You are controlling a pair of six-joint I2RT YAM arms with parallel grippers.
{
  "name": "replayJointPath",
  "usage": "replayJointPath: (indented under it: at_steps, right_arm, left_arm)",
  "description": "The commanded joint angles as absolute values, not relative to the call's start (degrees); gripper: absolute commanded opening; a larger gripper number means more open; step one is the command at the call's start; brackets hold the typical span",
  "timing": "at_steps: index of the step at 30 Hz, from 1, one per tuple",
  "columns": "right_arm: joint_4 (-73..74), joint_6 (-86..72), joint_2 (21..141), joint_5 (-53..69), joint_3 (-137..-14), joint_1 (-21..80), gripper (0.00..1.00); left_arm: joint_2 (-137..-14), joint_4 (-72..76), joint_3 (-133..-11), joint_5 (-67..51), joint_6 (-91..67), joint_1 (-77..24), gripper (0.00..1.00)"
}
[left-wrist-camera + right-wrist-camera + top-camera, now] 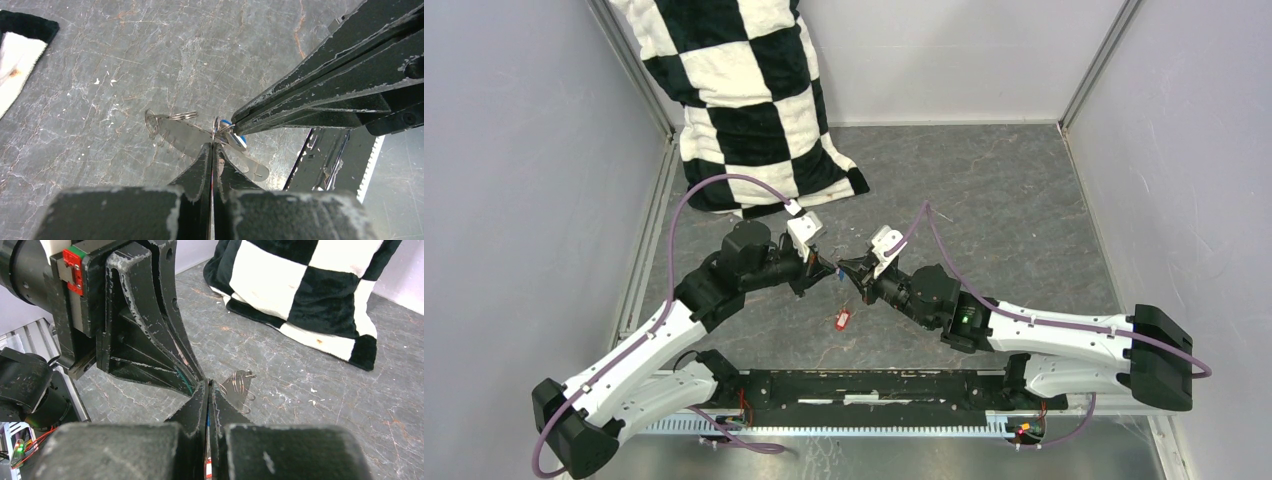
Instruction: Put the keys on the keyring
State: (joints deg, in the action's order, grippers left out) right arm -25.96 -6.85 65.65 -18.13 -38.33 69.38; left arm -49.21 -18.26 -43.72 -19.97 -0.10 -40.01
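Grey marbled tabletop (984,200) sits between pale walls (524,150), with a checkered pillow (744,100) at upper left and its widest stretch at upper right. At centre frame the left gripper (212,148) is pinched tight on the keyring (172,129). The right gripper (207,390) is clamped on the blue key (226,123). The red key (843,320) lies on the table just below them.

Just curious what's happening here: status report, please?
Left gripper shut on keyring. Right gripper shut on blue key, tips meeting. Red key loose on table. Pillow behind, not in the way.
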Motion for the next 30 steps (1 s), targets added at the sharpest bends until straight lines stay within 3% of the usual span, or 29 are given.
replayJointPath:
  at_steps: [1,30]
  right_arm:
    - [-27.97,-7.82,66.14,-19.2,-40.3,69.78,0.0]
    - [-26.98,-11.89,63.9,-24.43,-38.32,69.76,0.0]
  left_arm:
    - [-47.83,-14.94,-44.04,-21.59,2.3,-40.32,0.02]
    - [-43.19,-13.46,-41.91,-24.19,6.47,-40.34,0.02]
